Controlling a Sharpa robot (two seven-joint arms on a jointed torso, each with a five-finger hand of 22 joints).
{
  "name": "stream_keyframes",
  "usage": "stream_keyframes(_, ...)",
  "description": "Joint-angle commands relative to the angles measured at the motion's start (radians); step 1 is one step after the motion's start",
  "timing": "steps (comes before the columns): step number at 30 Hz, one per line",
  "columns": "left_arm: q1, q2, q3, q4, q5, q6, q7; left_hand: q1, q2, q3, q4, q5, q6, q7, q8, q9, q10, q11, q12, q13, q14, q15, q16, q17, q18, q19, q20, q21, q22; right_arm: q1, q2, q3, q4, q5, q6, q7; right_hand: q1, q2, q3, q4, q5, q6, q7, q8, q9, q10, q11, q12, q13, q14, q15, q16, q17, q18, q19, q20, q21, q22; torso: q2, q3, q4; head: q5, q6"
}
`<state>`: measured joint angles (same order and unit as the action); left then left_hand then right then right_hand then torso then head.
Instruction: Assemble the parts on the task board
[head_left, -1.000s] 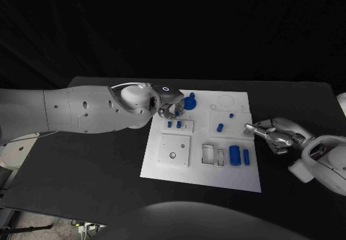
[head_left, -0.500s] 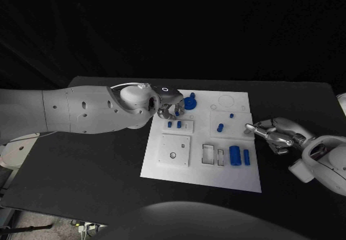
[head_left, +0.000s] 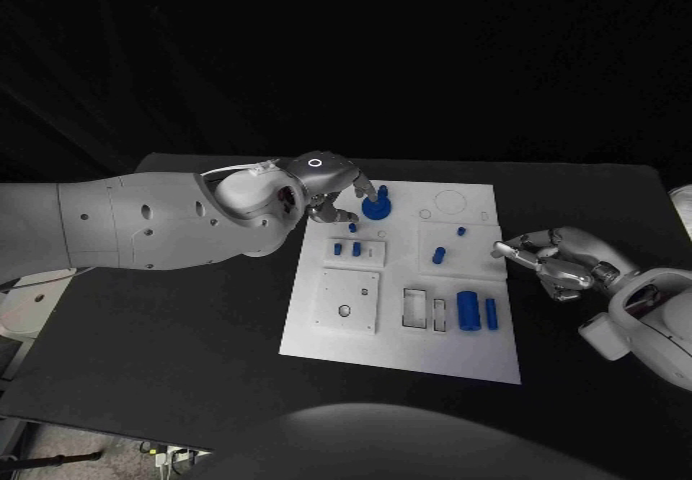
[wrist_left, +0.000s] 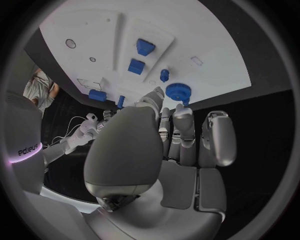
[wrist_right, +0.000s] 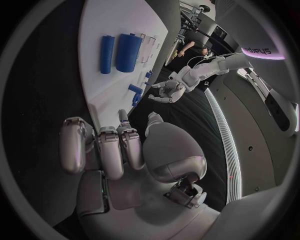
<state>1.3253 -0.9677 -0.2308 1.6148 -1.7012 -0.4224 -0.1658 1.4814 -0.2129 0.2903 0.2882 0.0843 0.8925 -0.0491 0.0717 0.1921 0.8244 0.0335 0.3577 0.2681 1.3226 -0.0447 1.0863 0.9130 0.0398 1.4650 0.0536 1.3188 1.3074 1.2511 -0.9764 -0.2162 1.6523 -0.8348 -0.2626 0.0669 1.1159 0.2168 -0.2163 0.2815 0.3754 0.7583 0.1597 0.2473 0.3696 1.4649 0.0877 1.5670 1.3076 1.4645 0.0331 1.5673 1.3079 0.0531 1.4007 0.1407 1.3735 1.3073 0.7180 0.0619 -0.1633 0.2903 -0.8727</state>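
My left hand (head_left: 329, 186), fingers empty and apart, draws back from the small blue peg beside the round blue plastic gear (head_left: 376, 209): light, rigid; I'd pinch its raised hub.

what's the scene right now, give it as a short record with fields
board: white task board in the middle of the black table
left hand: left hand at the board's far left corner, beside the round blue gear, holding nothing
right hand: right hand just off the board's right edge, fingers apart, holding nothing
loose parts: large blue cylinder and thin blue cylinder lying side by side
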Motion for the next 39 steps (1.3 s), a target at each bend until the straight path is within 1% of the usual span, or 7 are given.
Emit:
stream_keyframes(1,0.01,-0.016,0.002,0.008,0.048,-0.168,0.121,-0.037,-0.002,-0.036,0.003,-0.025,0.008,0.0,0.013,-0.003,-0.019,-0.006,0.023,0.006,-0.003,-0.002,0.004,-0.002,0.013,0.001,0.009,-0.001,0.193,0.016,-0.006,0.0,0.01,-0.003,-0.029,0.046,0.022,-0.006,-0.007,-0.003,0.004,0.0,-0.007,0.004,-0.001,0.106,-0.011,0.004,0.263,0.106,-0.01,0.003,0.263,0.002,0.007,-0.005,0.01,0.191,0.0,-0.0013,0.0028,-0.008,0.0)
stream_keyframes(14,0.048,-0.056,0.002,0.001,0.388,-0.277,0.446,-0.199,-0.029,-0.457,0.011,-0.029,0.019,-0.017,0.002,-0.02,-0.122,-0.021,0.012,-0.021,0.006,-0.018,0.016,0.0,0.011,0.007,-0.005,0.01,0.197,0.079,0.007,0.001,0.012,-0.028,-0.003,0.035,0.145,-0.052,-0.002,-0.052,-0.048,-0.022,-0.014,-0.003,-0.012,0.106,-0.026,0.004,0.263,0.106,-0.024,0.003,0.263,-0.003,0.023,-0.019,0.026,0.198,0.001,-0.0002,0.0105,-0.039,0.0)
stream_keyframes(18,0.048,-0.038,0.001,-0.024,0.57,-0.296,0.56,-0.223,0.075,-0.441,0.003,0.026,0.035,0.019,0.002,-0.025,-0.143,-0.017,-0.001,-0.045,0.024,-0.014,0.036,0.018,0.004,0.022,-0.002,0.044,0.206,0.079,0.025,0.0,-0.003,-0.087,-0.016,0.017,0.271,-0.061,0.057,-0.14,0.05,-0.082,-0.024,-0.037,-0.033,0.106,-0.039,0.004,0.263,0.106,-0.035,0.003,0.263,-0.002,0.023,-0.028,0.026,0.198,0.001,-0.0007,0.0136,-0.045,0.0)
stream_keyframes(21,0.04,-0.018,0.0,-0.035,0.71,-0.303,0.636,-0.175,0.175,-0.393,0.004,0.157,0.048,0.032,-0.002,-0.035,-0.145,-0.024,-0.011,-0.073,0.041,-0.021,0.048,0.027,0.0,0.032,-0.007,0.063,0.211,0.072,0.037,0.0,-0.015,-0.162,-0.044,0.0,0.322,-0.074,0.091,-0.181,0.015,-0.117,-0.033,-0.051,-0.045,0.106,-0.048,0.004,0.263,0.106,-0.044,0.003,0.263,-0.003,0.024,-0.037,0.026,0.198,0.002,-0.0033,0.0153,-0.054,0.0)
stream_keyframes(27,0.026,0.001,0.0,-0.041,0.85,-0.279,0.68,-0.029,0.207,-0.359,0.003,0.31,0.085,0.082,-0.006,-0.055,-0.128,-0.035,-0.016,-0.115,0.045,-0.03,0.048,0.021,0.0,0.034,-0.017,0.067,0.211,0.056,0.065,0.0,-0.052,-0.294,-0.105,-0.02,0.339,-0.099,0.111,-0.21,-0.108,-0.12,-0.041,-0.032,-0.05,0.106,-0.057,0.004,0.263,0.106,-0.054,0.003,0.263,-0.007,0.039,-0.047,0.039,0.202,0.006,-0.0067,0.0162,-0.073,0.0)
stream_keyframes(33,0.018,0.012,0.0,-0.052,0.885,-0.267,0.682,0.055,0.221,-0.32,0.004,0.333,0.093,0.094,-0.008,-0.072,-0.114,-0.027,-0.016,-0.143,0.04,-0.025,0.047,0.015,0.0,0.032,-0.012,0.065,0.211,0.047,0.097,0.0,-0.089,-0.388,-0.143,-0.03,0.357,-0.118,0.143,-0.237,-0.045,-0.075,-0.038,0.003,-0.051,0.096,-0.055,-0.004,0.255,0.106,-0.056,0.003,0.263,0.005,0.005,-0.05,-0.01,0.184,0.006,-0.0043,0.021,-0.094,0.0)
stream_keyframes(39,0.014,0.019,-0.001,-0.058,0.893,-0.26,0.676,0.074,0.219,-0.306,0.005,0.335,0.099,0.1,-0.007,-0.078,-0.1,-0.023,-0.012,-0.155,0.038,-0.022,0.047,0.013,0.0,0.032,-0.01,0.064,0.211,0.045,0.119,0.001,-0.11,-0.437,-0.175,-0.039,0.357,-0.179,0.258,-0.227,0.027,0.018,-0.019,0.008,-0.077,-0.71,-0.02,-0.844,-0.429,0.106,-0.028,0.003,0.263,0.044,-0.116,-0.034,-0.197,0.112,0.003,-0.0005,0.03,-0.11,0.0)
